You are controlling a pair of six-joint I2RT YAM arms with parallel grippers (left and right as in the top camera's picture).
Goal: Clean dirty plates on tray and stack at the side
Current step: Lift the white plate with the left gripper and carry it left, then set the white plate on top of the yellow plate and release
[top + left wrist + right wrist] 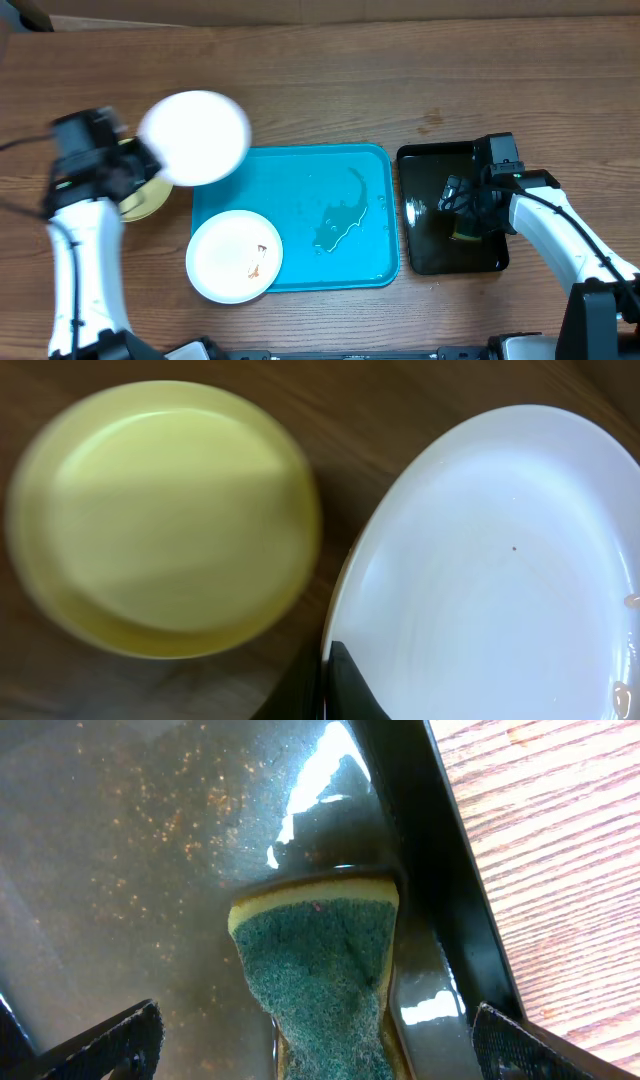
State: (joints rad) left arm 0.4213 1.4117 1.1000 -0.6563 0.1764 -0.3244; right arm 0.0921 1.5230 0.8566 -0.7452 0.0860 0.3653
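Left pincer (330, 685) on one of three plates (195, 138)

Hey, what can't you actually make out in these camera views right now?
- Yellow plate: overhead, mostly under the left arm and the held white plate; blurred in the left wrist view.
- Left pincer: left wrist view, cut off by the bottom edge.
- Sponge: overhead, hidden by the right pincer; its bottom is cut off in the right wrist view.
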